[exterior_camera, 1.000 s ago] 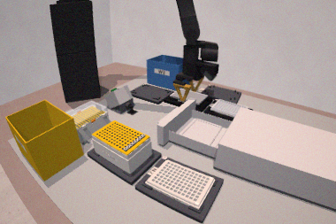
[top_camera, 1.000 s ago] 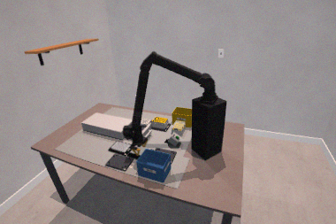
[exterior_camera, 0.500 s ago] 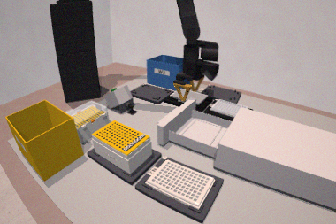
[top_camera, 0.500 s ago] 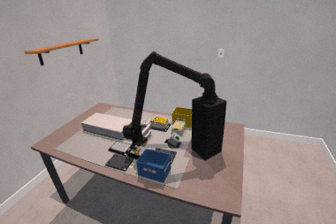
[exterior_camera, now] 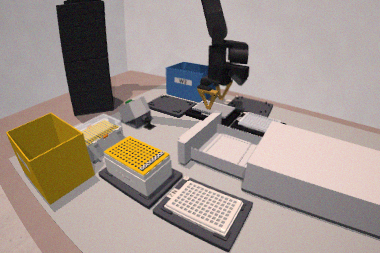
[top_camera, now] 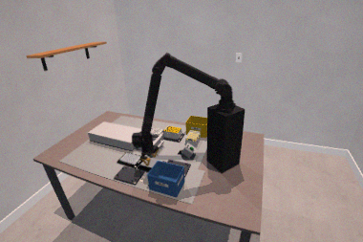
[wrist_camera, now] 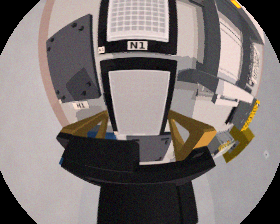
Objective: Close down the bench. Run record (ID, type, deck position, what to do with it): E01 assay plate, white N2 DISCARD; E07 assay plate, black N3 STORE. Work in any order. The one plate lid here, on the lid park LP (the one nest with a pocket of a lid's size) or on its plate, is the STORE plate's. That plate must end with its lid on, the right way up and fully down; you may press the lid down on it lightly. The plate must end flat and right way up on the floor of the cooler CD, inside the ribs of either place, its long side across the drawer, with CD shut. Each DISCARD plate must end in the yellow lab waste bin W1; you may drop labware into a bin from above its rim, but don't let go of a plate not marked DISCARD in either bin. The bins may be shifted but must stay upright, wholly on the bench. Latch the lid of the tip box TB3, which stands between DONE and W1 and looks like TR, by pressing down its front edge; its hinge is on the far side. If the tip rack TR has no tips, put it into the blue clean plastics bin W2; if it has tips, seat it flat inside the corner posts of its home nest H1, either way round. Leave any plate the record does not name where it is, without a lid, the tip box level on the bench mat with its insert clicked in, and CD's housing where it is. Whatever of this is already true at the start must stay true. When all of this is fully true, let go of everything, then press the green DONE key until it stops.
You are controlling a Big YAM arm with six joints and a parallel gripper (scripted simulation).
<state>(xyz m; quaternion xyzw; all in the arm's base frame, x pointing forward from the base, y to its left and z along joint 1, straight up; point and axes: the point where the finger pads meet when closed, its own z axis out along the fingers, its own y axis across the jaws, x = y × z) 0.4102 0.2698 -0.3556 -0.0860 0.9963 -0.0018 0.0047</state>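
Note:
A pale lid [wrist_camera: 138, 96] [exterior_camera: 216, 108] lies on the black-walled plate [wrist_camera: 106, 96], on the nest just before N1. My gripper [wrist_camera: 138, 113] [exterior_camera: 212, 98] [top_camera: 145, 161] is open and hangs close over the lid's near end, with a yellow finger on each side and not touching it. A white well plate [wrist_camera: 136, 6] [exterior_camera: 255, 122] [top_camera: 129, 159] sits on N1 just beyond. Another white well plate [exterior_camera: 206, 208] sits on a dark nest at the front. The cooler CD [exterior_camera: 310, 162] [top_camera: 112, 135] has its drawer [exterior_camera: 220, 148] pulled open and empty.
The yellow bin is at the left and the blue bin W1 [exterior_camera: 182, 81] [top_camera: 164, 179] behind the gripper. The yellow-topped tip rack TR [exterior_camera: 135, 156], tip box TB3 [exterior_camera: 100, 134], DONE key [exterior_camera: 134, 109] and the arm's black tower [exterior_camera: 85, 52] stand nearby.

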